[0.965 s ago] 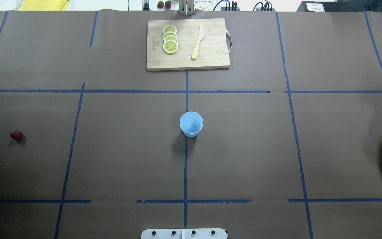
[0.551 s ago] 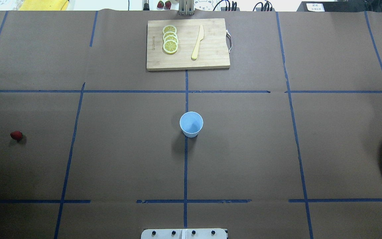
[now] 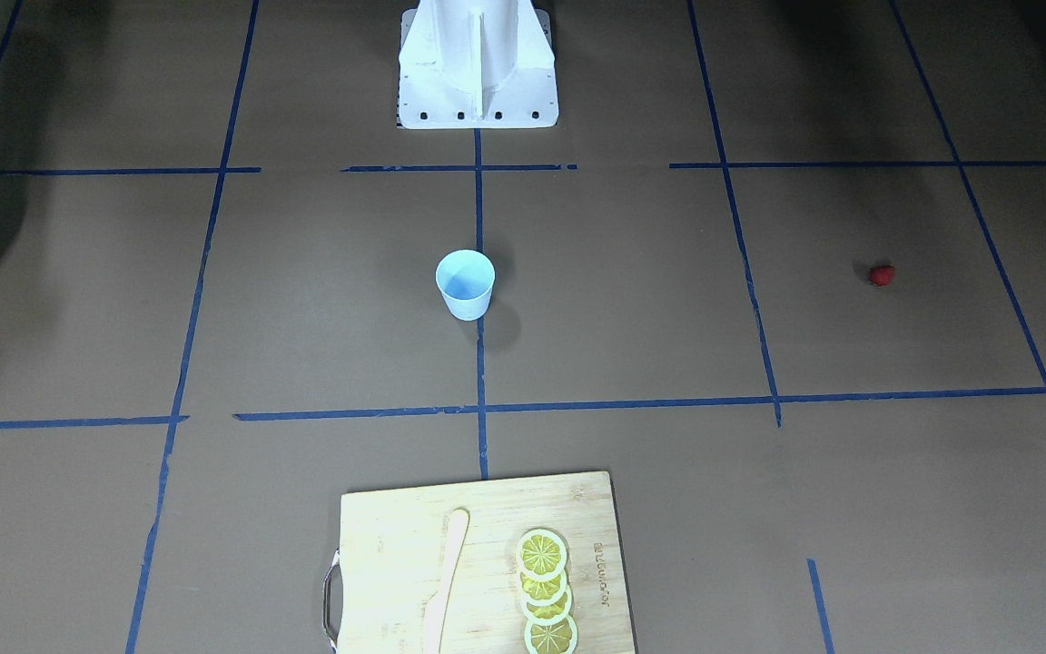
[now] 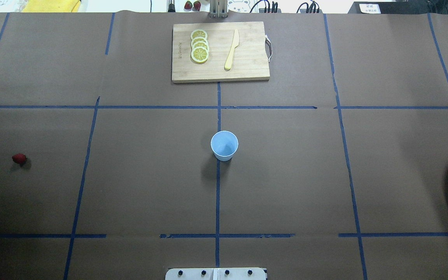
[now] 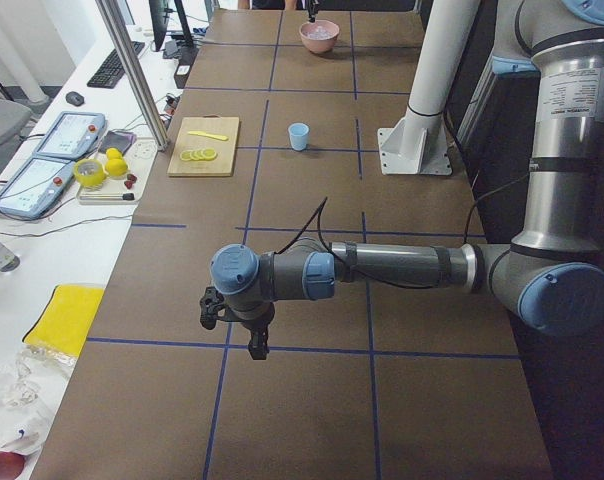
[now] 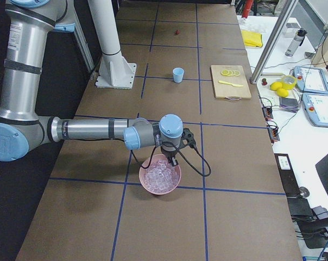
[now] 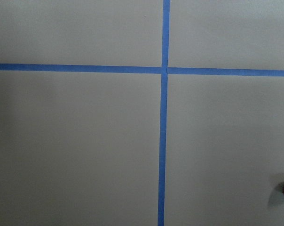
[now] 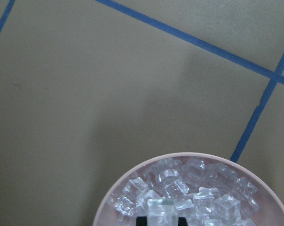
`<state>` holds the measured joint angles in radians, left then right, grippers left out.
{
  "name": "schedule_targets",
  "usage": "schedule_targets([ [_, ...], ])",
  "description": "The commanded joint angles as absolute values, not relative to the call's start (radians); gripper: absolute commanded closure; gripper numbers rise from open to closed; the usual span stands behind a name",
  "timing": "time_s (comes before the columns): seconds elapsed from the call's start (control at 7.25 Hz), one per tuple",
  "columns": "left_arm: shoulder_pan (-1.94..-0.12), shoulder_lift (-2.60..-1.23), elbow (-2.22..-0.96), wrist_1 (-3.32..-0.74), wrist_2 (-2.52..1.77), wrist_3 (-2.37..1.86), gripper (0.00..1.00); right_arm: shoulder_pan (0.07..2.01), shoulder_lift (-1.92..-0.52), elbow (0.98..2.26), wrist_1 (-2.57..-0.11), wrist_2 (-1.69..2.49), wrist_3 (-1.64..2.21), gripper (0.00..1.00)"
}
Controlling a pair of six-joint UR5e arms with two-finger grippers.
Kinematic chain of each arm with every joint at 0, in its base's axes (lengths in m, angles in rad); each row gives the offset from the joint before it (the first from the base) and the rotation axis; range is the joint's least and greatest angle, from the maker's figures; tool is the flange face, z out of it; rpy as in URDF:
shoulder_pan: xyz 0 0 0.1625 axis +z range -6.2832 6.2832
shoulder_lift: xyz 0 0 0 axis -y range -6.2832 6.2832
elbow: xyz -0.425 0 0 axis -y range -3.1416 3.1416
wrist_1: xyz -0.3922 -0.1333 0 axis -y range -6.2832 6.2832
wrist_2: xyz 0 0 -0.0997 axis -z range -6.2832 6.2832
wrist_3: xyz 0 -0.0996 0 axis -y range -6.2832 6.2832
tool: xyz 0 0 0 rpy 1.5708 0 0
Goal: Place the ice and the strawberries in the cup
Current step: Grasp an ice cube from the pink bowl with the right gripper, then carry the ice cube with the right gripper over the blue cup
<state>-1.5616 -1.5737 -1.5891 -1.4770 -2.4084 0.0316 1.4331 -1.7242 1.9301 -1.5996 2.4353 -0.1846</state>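
A: Where does the cup (image 4: 224,145) stand?

B: Upright in the middle of the table (image 4: 286,186), on a line of blue tape (image 4: 217,194). Its bluish inside looks bare from overhead.

A: And the strawberry (image 4: 19,158)?

B: It lies alone on the table far out on the robot's left, well apart from the cup. The left wrist camera catches only its red edge at the right border, low down.

A: The ice (image 8: 189,193)?

B: Heaped in a pink bowl (image 6: 160,187) at the table's far right end, also well apart from the cup.

A: What are the left fingers (image 5: 257,347) doing?

B: They hang point-down above the table close to a tape crossing. They show only in the side view, so I cannot tell whether they are apart or together.

A: And the right fingers (image 6: 172,161)?

B: They rise by the bowl's far rim, over the ice. The right wrist camera shows dark tips at its bottom edge on either side of one cube, but I cannot tell if they pinch it.

A: Anything else?

B: A cutting board (image 4: 247,62) at the far edge, bearing overlapping lemon slices (image 4: 200,46) and a pale knife (image 4: 231,49) beside them
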Motion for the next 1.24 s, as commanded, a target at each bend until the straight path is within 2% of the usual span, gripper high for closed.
schedule_targets([
  [0.0, -1.562, -1.574, -1.586, -1.477, -2.408, 0.031, 0.0, 1.448, -1.561, 2.011, -1.852, 2.43, -0.166, 1.0],
  [0.41, -1.562, -1.575, -1.586, -1.479, -2.408, 0.031, 0.0, 1.309, -1.314, 2.019, -1.937, 2.436, 0.186, 1.0],
  [0.69, -1.562, -1.577, -1.585, -1.479, -2.408, 0.034, 0.0, 1.124, -1.142, 2.008, -1.937, 2.415, 0.502, 1.0],
  [1.1, -1.562, -1.577, -1.585, -1.48, -2.408, 0.034, 0.0, 0.863, -0.996, 2.006, -1.931, 2.233, 0.814, 1.0],
])
